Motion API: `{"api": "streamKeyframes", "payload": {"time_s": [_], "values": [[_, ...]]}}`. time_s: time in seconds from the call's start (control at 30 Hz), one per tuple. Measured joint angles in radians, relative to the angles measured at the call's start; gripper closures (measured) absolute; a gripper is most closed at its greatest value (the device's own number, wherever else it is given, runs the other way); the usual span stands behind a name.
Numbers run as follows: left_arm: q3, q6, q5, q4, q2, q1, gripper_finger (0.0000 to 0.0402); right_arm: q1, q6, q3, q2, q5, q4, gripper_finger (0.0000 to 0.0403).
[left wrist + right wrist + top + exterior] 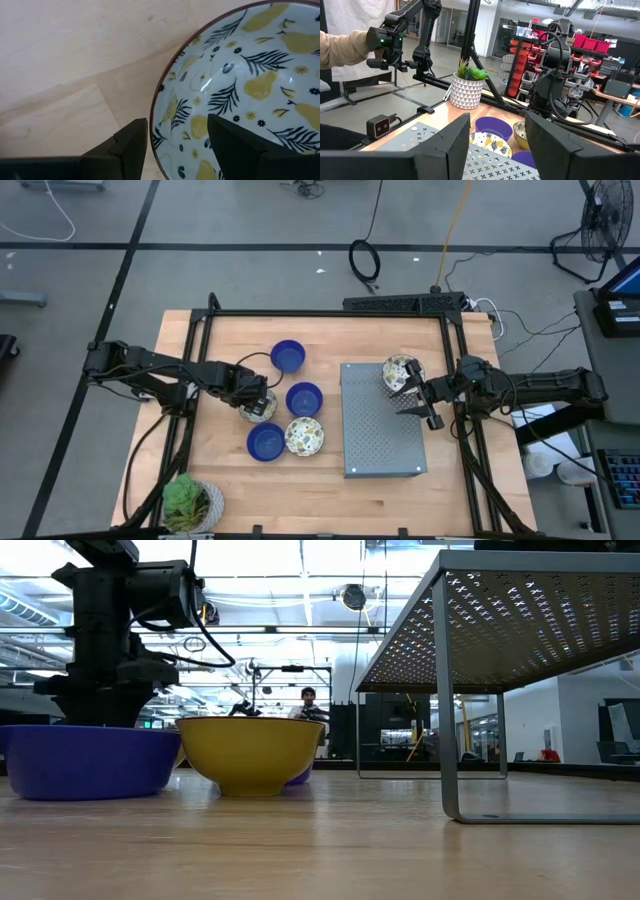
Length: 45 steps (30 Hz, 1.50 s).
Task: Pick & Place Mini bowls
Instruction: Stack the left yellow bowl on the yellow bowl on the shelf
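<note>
Three blue mini bowls (288,357), (304,398), (265,442) and a leaf-and-pear patterned bowl (304,436) sit on the wooden table. My left gripper (258,402) is open and low over a second patterned bowl (250,85). One finger (132,142) stands outside its rim and the other (235,142) inside. A third patterned bowl (400,372) rests on the grey perforated stand (380,430). My right gripper (416,398) is open and empty, over the stand's right side beside that bowl. My left gripper (177,131) comes from above with its open fingers astride the patterned bowl's rim (156,125) on the side toward the table's left. The bowl sits flat on the table. Whether either finger touches the rim, I cannot tell.
A white pot with a green plant (190,502) stands at the near left corner. A black frame (330,313) runs round the table edges. In the low view the stand's leg (447,730) rises right of a yellow-sided bowl (250,753). A person's sleeved hand (350,47) holds a device beyond the table.
</note>
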<state>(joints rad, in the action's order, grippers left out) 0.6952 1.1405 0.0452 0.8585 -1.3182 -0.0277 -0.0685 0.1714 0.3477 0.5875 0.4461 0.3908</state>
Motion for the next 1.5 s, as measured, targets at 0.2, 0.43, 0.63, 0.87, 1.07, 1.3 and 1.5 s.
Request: {"api": "streamKeyframes", "payload": {"time_s": [0.2,0.43,0.63,0.87,1.07,1.3,1.5], "values": [[0.0,-0.009,-0.001,0.0,0.0,0.0,0.0192,0.0,0.002,0.0,0.0,0.0,0.0,0.0222],[0.0,-0.007,-0.001,0.0,0.0,0.0,0.0192,0.0,0.0,0.0,0.0,0.0,0.0,0.0222],[0.0,-0.007,0.001,0.0,0.0,0.0,0.0192,0.0,-0.003,0.0,0.0,0.0,0.0,0.0222],[0.0,0.002,0.005,0.0,0.0,0.0,0.0192,0.0,-0.003,0.0,0.0,0.0,0.0,0.0222],[0.0,-0.005,0.015,0.0,0.0,0.0,0.0192,0.0,0.001,0.0,0.0,0.0,0.0,0.0222],[0.0,-0.087,-0.001,0.0,0.0,0.0,0.0192,0.0,-0.016,0.0,0.0,0.0,0.0,0.0222],[0.0,-0.047,0.0,0.0,0.0,0.0,0.0192,0.0,-0.004,0.0,0.0,0.0,0.0,0.0222]]}}
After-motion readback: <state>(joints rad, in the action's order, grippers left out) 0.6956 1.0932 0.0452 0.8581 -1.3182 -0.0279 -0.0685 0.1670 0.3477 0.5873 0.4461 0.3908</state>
